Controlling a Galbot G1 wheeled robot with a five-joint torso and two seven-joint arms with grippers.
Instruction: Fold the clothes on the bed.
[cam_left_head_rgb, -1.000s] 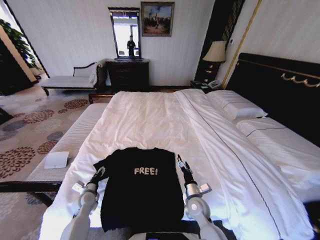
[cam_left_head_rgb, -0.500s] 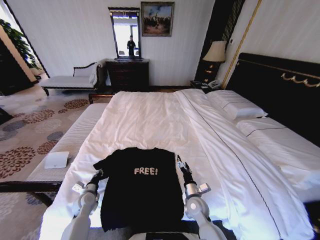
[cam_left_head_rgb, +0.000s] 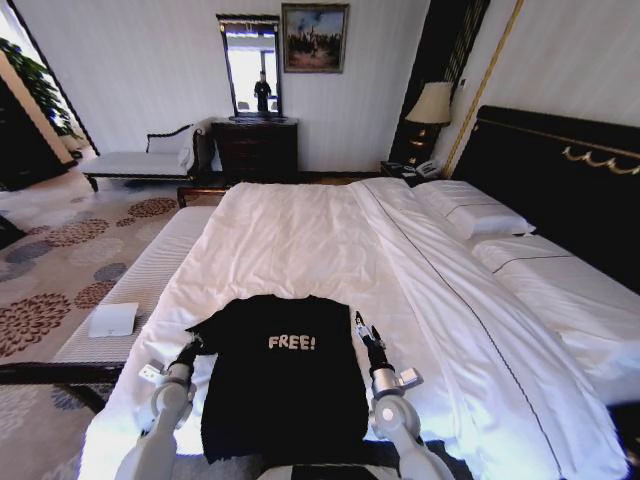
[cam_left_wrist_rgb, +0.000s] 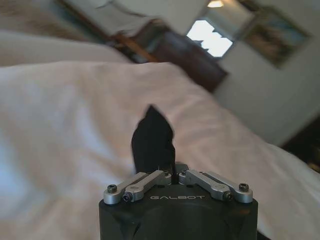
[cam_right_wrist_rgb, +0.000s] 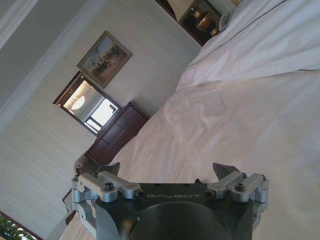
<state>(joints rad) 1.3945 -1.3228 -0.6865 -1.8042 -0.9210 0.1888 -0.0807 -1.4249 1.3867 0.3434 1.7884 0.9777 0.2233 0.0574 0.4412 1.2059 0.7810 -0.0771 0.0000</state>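
Observation:
The clothes, a black T-shirt with white "FREE!" lettering, lie flat near the front edge of the white bed. My left gripper is at the shirt's left sleeve, and in the left wrist view it is shut on a peak of the black cloth. My right gripper sits beside the shirt's right edge, just above the sheet. The right wrist view shows it open, its fingers spread wide over the white bed with nothing between them.
A padded bench runs along the bed's left side with a small white folded towel on it. Pillows and a dark headboard are at the right. A dresser and chaise stand at the far wall.
My left gripper has risen slightly with the sleeve, lifting it into a peak off the bed. The right gripper has stayed where it was.

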